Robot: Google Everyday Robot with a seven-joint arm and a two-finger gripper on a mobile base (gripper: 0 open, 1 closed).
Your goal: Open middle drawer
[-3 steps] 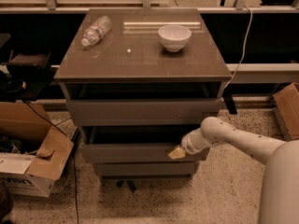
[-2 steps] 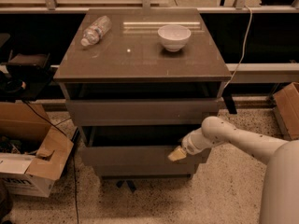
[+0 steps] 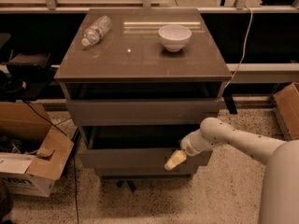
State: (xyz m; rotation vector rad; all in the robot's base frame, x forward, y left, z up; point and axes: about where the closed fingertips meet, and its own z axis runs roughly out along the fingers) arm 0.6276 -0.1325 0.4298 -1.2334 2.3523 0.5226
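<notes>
The middle drawer (image 3: 126, 157) of a grey-brown cabinet (image 3: 140, 64) stands pulled out some way, with its dark inside showing above its flat front panel. My gripper (image 3: 174, 161), cream-coloured at the end of a white arm, is at the right part of that front panel, by its upper edge. The arm comes in from the lower right. The top drawer (image 3: 140, 111) above it is also slightly out. Only a thin strip of the bottom drawer (image 3: 140, 171) shows under the middle one.
A white bowl (image 3: 174, 36) and a lying plastic bottle (image 3: 96, 30) are on the cabinet top. An open cardboard box (image 3: 32, 167) stands on the floor at the left, another box (image 3: 287, 108) at the right. A cable (image 3: 240, 45) hangs behind the cabinet.
The middle drawer's front and my gripper on it have come slightly lower and nearer in view. The drawer looks a little further out.
</notes>
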